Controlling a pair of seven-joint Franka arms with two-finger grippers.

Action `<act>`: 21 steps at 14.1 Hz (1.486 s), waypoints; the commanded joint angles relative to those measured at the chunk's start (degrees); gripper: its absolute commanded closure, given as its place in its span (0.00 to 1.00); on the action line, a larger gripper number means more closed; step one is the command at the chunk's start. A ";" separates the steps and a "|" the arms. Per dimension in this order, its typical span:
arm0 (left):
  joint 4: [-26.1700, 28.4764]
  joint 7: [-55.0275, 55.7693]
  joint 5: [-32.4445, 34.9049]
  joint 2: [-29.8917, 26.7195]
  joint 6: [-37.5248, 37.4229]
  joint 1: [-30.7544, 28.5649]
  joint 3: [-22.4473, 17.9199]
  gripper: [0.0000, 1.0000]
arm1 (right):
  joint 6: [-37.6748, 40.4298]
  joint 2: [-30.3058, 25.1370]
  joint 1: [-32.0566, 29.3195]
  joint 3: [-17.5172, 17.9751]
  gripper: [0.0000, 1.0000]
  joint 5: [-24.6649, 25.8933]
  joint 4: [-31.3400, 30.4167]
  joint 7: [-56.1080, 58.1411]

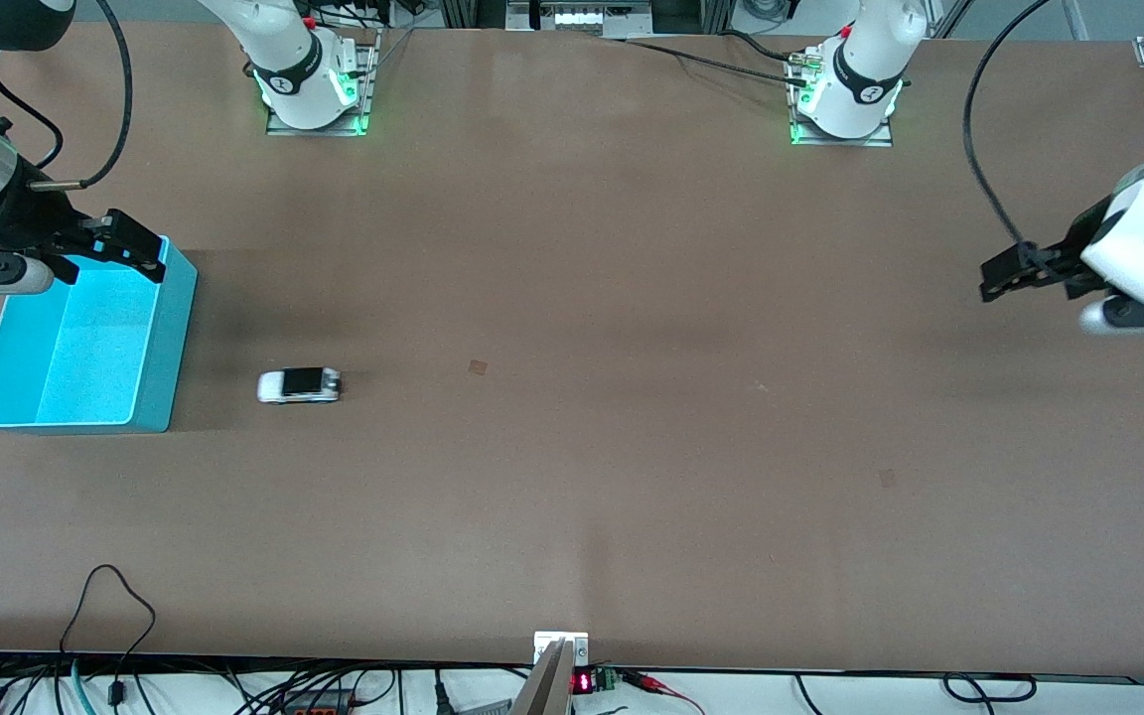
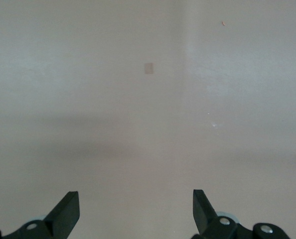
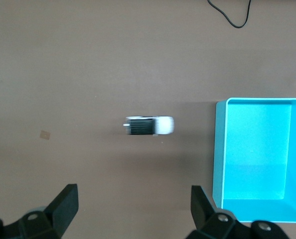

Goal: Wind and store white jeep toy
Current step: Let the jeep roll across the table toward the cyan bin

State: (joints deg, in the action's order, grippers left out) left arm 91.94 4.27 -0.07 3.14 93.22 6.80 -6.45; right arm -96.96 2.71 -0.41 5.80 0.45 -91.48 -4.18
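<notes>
The white jeep toy (image 1: 299, 385) lies on the brown table beside the turquoise bin (image 1: 167, 357), on the side toward the left arm's end. In the right wrist view the jeep toy (image 3: 149, 125) shows its black roof, with the bin (image 3: 219, 149) next to it. My right gripper (image 1: 105, 253) hangs open over the bin's corner nearest the robot bases, and between its fingers (image 3: 134, 201) there is only table. My left gripper (image 1: 1029, 288) moves open above bare table at the left arm's end, holding nothing (image 2: 135, 206).
The bin's inside looks bare. A small dark mark (image 1: 477, 366) sits mid-table, toward the left arm's end from the jeep. Loose cables (image 1: 110, 606) trail over the table edge nearest the front camera. The two arm bases (image 1: 314, 89) (image 1: 845, 99) stand along the table's back edge.
</notes>
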 commanded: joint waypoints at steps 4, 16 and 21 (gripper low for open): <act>7.19 -12.62 -0.98 -4.54 6.53 0.67 -3.57 0.00 | 0.02 0.11 0.06 0.01 0.00 -0.45 0.69 -0.13; 7.99 -12.18 -0.81 -5.51 5.66 -1.00 -2.52 0.00 | 0.02 1.78 0.24 0.18 0.00 -0.45 0.69 1.19; 7.73 -6.74 -0.72 -6.30 4.08 -1.96 2.57 0.00 | 0.37 3.35 0.15 0.18 0.00 -0.45 0.69 0.75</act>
State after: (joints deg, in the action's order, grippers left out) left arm 99.04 -4.31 -0.08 -1.39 98.65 6.20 -6.70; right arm -96.94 5.14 -0.14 5.90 0.45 -91.49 -3.96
